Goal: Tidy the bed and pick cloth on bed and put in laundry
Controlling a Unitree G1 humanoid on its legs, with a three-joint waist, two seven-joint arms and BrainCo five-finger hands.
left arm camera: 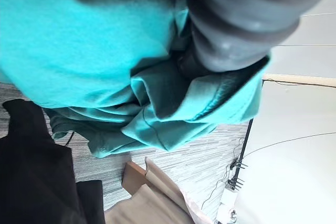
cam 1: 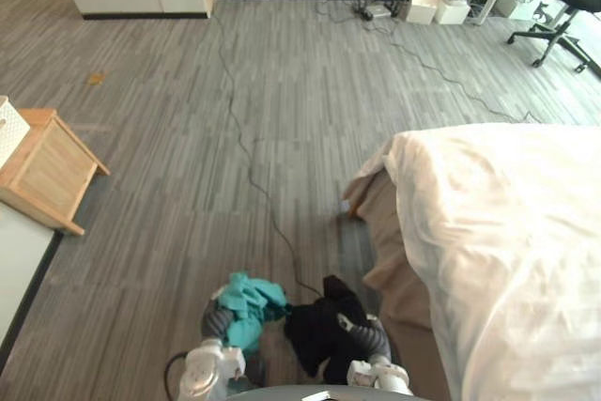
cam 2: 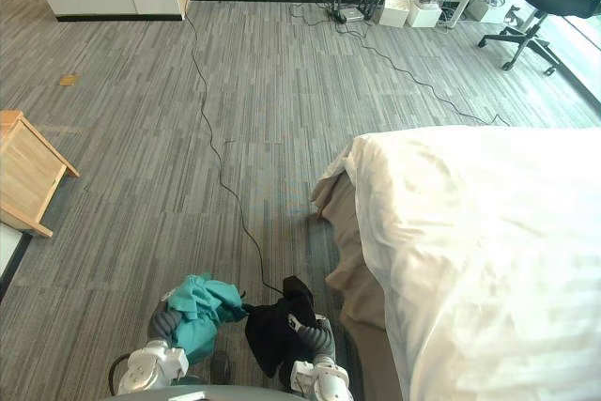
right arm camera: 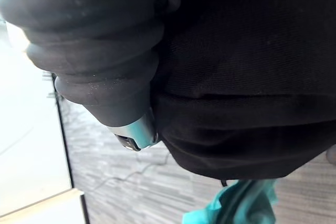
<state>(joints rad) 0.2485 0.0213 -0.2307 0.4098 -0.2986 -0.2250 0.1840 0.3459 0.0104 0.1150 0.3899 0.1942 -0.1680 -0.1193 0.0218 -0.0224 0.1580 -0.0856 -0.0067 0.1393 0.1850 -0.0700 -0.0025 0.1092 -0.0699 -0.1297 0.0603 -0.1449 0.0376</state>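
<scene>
Down at the lower edge of the left eye view, both arms are coming up with a load each. The left hand [cam 1: 215, 322] is sitting under a bunched teal cloth [cam 1: 249, 307], which is bulging over its dark ribbed cover. In the left wrist view the same teal folds are wrapping right around the cover, so I cannot tell whether this hand is spread or clenched. Just to its right, the right hand [cam 1: 374, 337] is carrying a black cloth [cam 1: 315, 331], and the two bundles are touching in the lower middle of the frame. The right wrist view is showing black fabric draped over the cover. Here too I cannot tell how the hand is set.

Both cloths are hanging above the grey floor [cam 1: 235, 119], off the bed [cam 1: 507, 232]. The bed is taking up the right side, with its white cover lying wrinkled and a beige sheet [cam 1: 399, 269] sagging at the near corner. A wooden stand [cam 1: 47, 171] is sitting at the left edge and an office chair [cam 1: 563, 7] in the upper right corner.
</scene>
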